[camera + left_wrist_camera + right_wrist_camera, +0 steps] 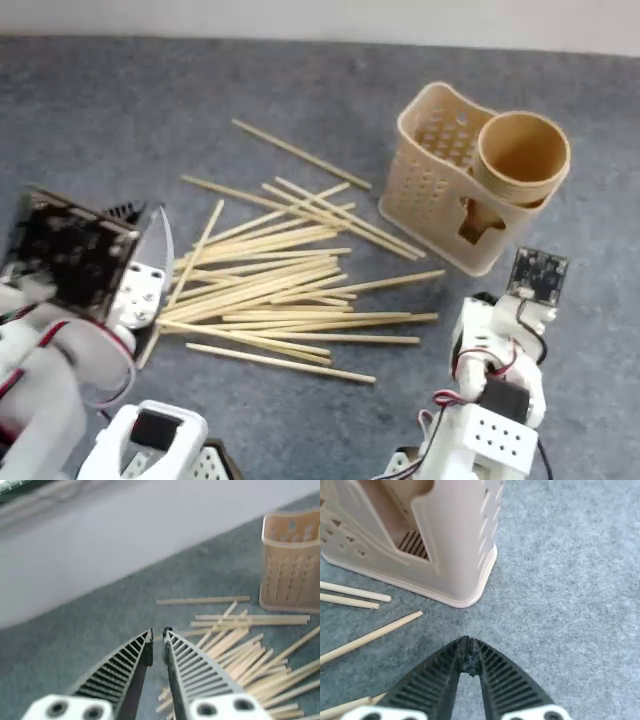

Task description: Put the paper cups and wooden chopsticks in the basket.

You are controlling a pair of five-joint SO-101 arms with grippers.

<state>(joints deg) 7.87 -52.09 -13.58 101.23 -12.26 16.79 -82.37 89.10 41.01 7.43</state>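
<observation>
cups (522, 150) already stacked in the basket (430, 175), which stands at 2 o'clock of the chopsticks (270, 290) heaped loose on the surface (120, 110). your left claw (158, 631) sits at 9 o'clock of the heap, barely parted, empty. go in like that and you'll likely shove sticks instead of straddling one. they overlap, so a grab may drag neighbours or slip. right claw (468, 642) clenched, empty, near the basket's base corner at its 6 o'clock. a swing there could tip the light-looking basket and spill the cups.
</observation>
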